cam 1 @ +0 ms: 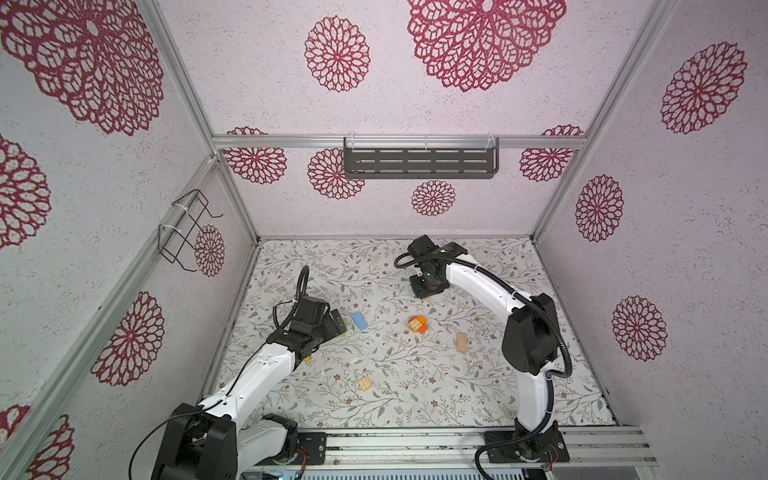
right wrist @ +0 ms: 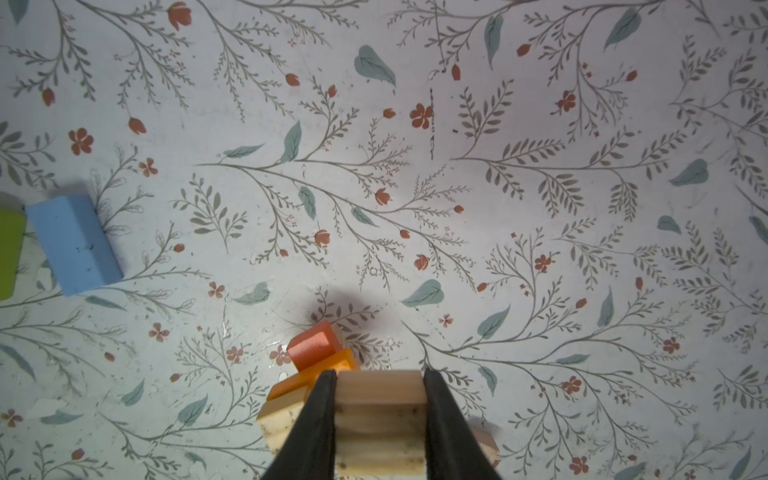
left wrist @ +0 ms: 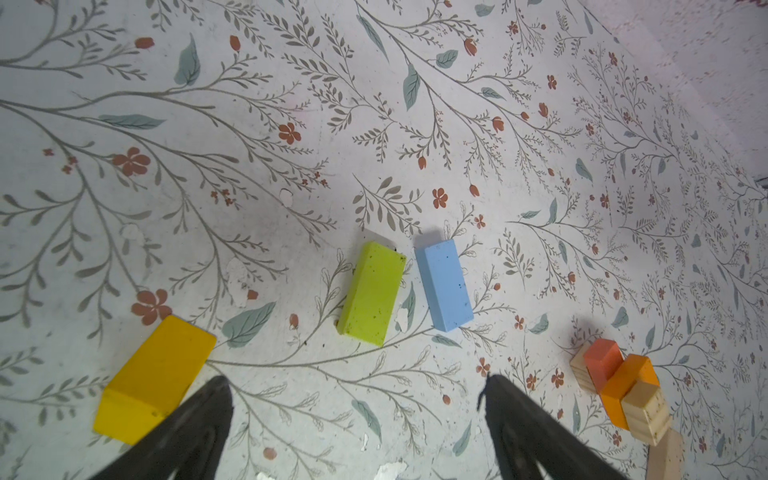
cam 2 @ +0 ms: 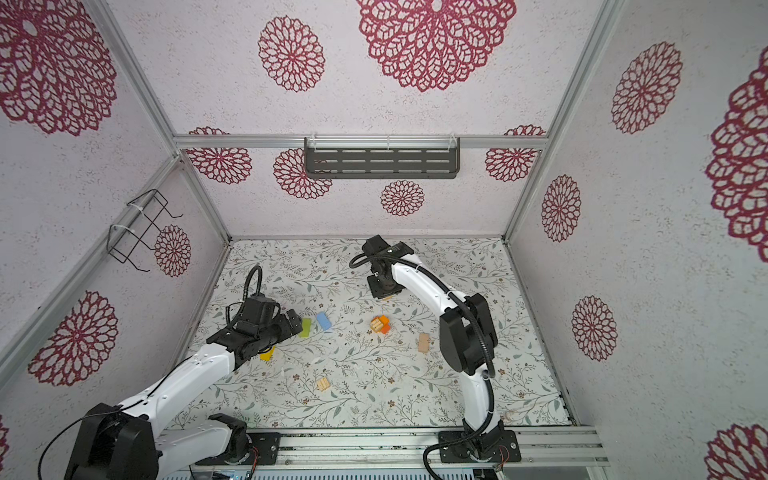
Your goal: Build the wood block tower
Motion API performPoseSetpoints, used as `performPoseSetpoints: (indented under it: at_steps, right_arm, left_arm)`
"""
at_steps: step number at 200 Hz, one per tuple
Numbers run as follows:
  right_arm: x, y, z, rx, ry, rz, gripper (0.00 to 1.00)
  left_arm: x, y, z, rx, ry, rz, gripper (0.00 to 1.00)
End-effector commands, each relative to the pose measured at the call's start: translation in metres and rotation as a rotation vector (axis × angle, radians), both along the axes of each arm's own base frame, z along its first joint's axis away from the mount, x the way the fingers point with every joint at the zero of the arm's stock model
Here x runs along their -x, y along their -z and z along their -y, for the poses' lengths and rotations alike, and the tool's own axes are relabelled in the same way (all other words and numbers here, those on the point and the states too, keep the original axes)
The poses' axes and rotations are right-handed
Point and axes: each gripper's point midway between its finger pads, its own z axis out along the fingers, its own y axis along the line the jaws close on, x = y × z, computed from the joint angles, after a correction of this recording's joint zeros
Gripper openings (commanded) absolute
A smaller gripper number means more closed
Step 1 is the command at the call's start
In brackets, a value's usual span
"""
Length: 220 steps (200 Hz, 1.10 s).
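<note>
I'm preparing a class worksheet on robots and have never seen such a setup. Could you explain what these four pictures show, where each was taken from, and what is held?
Two white robot arms work over a flowered table. Two pictures look down from one overhead camera pair. The other two come from a camera on each arm's wrist.

On the table lie a yellow block, a green block, a blue block, a long tan block, a grooved tan block and a small started tower.

The left gripper is open and empty. The right gripper is shut on a tan piece.
</note>
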Motion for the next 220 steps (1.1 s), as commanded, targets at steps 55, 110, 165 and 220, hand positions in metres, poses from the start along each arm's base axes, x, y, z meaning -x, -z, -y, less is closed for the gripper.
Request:
performPoseSetpoints:
  at_steps: [55, 110, 165, 220]
  right_arm:
    - [0.043, 0.013, 0.000, -0.049, -0.184, -0.054, 0.31]
    - [0.045, 0.023, -0.007, -0.074, -0.225, -0.055, 0.31]
    - [0.045, 0.029, -0.014, -0.088, -0.246, -0.068, 0.33]
    - [0.046, 0.033, -0.016, -0.086, -0.252, -0.083, 0.35]
  left_arm:
    - [-0.002, -0.022, 0.009, -0.023, -0.015, 0.036, 0.97]
    - [-0.002, -0.022, 0.012, -0.050, -0.018, 0.017, 0.97]
    - [-0.001, -0.020, 0.007, -0.084, -0.025, 0.002, 0.97]
    - [0.001, -0.016, 0.007, -0.085, -0.026, -0.006, 0.97]
